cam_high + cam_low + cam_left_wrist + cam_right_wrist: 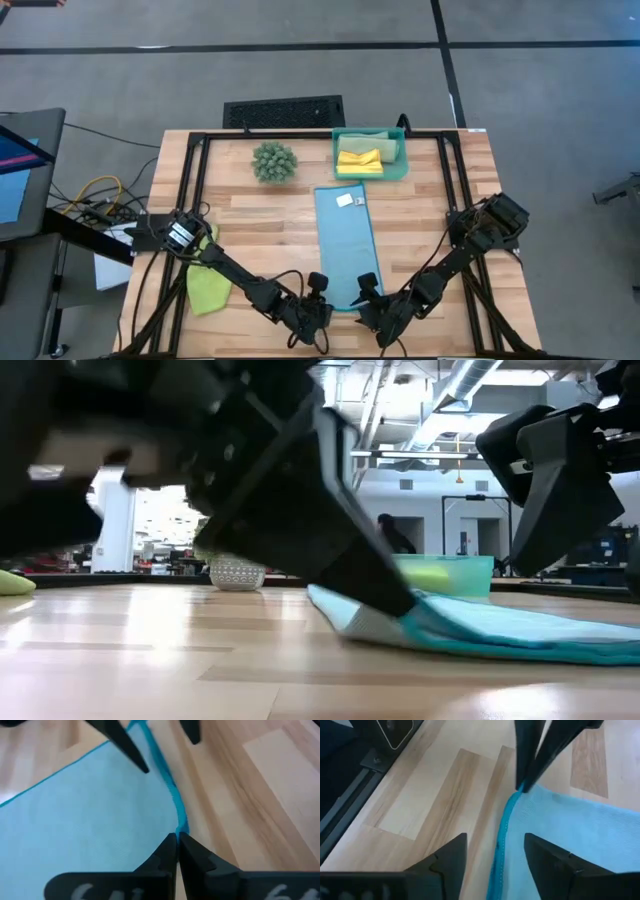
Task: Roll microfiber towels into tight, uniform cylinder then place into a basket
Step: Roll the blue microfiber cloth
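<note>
left gripper (177, 838) pinches the light blue towel (345, 240) hem; right gripper (492, 845) stands open astride it and should clamp level for an even roll

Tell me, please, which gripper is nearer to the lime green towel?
Left. The left gripper sits at the blue towel's near left corner, a short way from the lime green towel; the right gripper is at the other near corner, farther away.

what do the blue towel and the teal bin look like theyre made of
Light blue towel: soft matte cloth, probably microfiber; fine woven texture and a stitched darker hem show in the left wrist view, where it lies limp on the table.
Teal basket: looks like translucent plastic; in the low view light passes through its smooth wall.
</note>
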Available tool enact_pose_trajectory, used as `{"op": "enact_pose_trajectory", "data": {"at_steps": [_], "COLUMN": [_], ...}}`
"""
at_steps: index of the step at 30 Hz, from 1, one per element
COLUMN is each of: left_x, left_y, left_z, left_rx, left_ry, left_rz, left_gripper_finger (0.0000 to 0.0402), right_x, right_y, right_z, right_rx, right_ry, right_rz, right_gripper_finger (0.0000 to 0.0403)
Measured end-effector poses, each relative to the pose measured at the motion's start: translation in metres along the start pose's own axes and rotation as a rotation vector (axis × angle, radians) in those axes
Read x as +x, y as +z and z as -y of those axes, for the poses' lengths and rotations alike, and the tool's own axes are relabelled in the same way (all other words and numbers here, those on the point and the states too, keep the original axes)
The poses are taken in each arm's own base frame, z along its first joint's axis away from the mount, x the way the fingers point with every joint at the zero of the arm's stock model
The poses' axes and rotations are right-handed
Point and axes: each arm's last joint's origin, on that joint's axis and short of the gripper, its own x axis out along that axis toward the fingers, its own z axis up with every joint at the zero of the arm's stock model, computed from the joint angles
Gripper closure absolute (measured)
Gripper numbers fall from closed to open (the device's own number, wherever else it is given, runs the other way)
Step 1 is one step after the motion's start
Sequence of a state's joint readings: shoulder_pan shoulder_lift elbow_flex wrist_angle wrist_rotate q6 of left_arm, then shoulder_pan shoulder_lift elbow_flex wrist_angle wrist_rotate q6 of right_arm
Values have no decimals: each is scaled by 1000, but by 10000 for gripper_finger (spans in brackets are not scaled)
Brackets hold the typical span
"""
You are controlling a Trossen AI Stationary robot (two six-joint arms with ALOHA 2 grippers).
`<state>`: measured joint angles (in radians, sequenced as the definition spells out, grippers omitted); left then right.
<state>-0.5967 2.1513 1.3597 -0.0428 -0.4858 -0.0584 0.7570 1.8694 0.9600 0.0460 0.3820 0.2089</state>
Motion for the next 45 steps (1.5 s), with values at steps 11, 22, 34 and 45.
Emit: {"op": "enact_pose_trajectory", "data": {"at_steps": [11,22,34,45], "left_x": [-18,-20,-20,-12], "left_y": [-8,-12,-18,-23], "left_z": [28,33,35,40], "left_rx": [-45,-30,27,135], "left_ry": [150,134,18,39], "left_rz": [40,10,-58,-51], "left_gripper_finger": [401,401,328,235], "right_x": [-1,-8,-9,-10], "right_y": [-2,-20,-24,-26], "right_z": [-3,-13,-10,-13], "right_rx": [-11,-84,-65,-53], "right_ry": [17,37,26,10], "right_rz": [-15,-158,-224,-222], "right_gripper_finger": [168,212,337,376]}}
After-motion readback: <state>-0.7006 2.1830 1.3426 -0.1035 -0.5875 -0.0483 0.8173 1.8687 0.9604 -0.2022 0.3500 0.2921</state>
